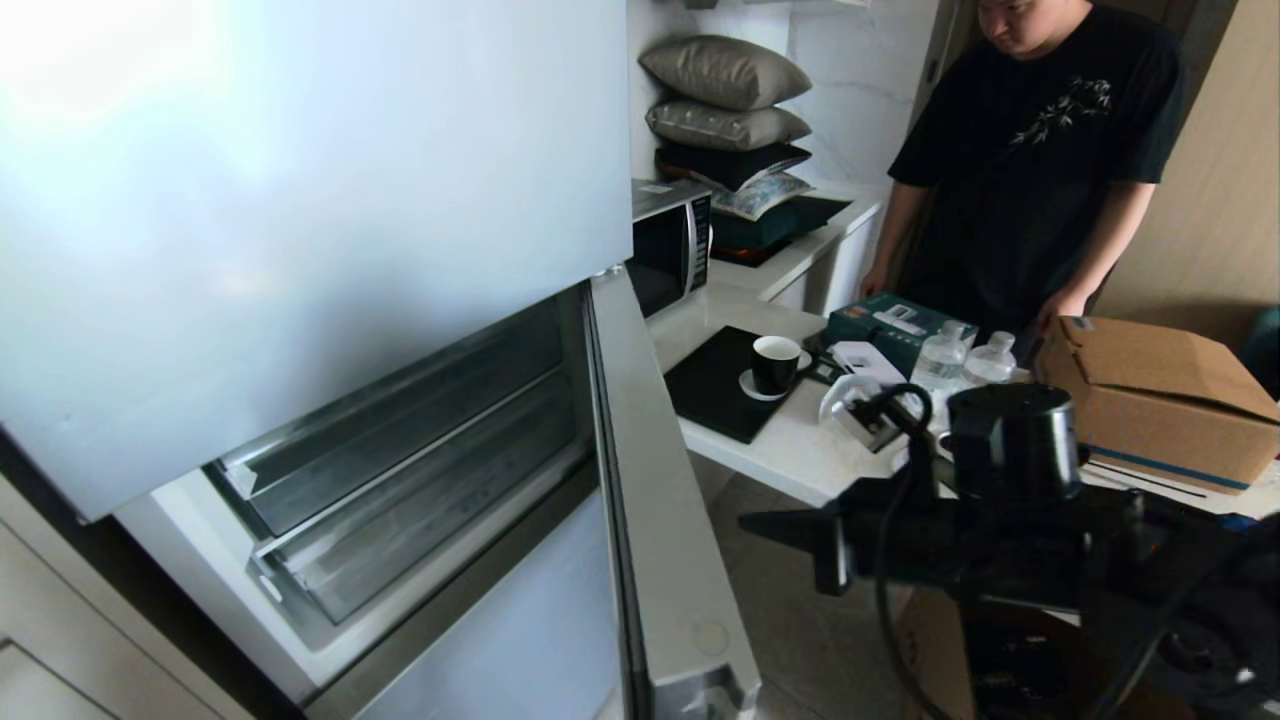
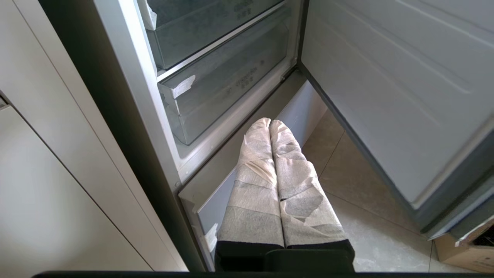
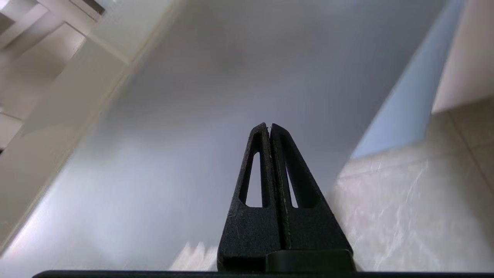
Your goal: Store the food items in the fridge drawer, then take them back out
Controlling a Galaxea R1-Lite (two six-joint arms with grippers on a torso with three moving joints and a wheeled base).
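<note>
The food items are out of view. Behind the opened fridge door (image 1: 660, 500), two clear plastic drawers sit pushed in, one (image 1: 400, 420) above the other (image 1: 430, 520); they also show in the left wrist view, upper drawer (image 2: 208, 27) and lower drawer (image 2: 231, 85). I cannot tell which one is the fridge drawer. My left gripper (image 2: 270, 121), its fingers wrapped in white tape, hangs shut and empty low in front of the fridge's bottom panel. My right gripper (image 3: 269, 125) is shut and empty, facing a plain grey-blue panel. In the head view the right gripper (image 1: 760, 527) points left beside the open door.
A person in a black shirt (image 1: 1040, 150) stands at the white counter (image 1: 790, 450), which carries a black cup (image 1: 775, 365), water bottles (image 1: 945, 355), a cardboard box (image 1: 1160, 400) and a microwave (image 1: 670, 240). Another cardboard box (image 2: 459, 251) lies on the tiled floor.
</note>
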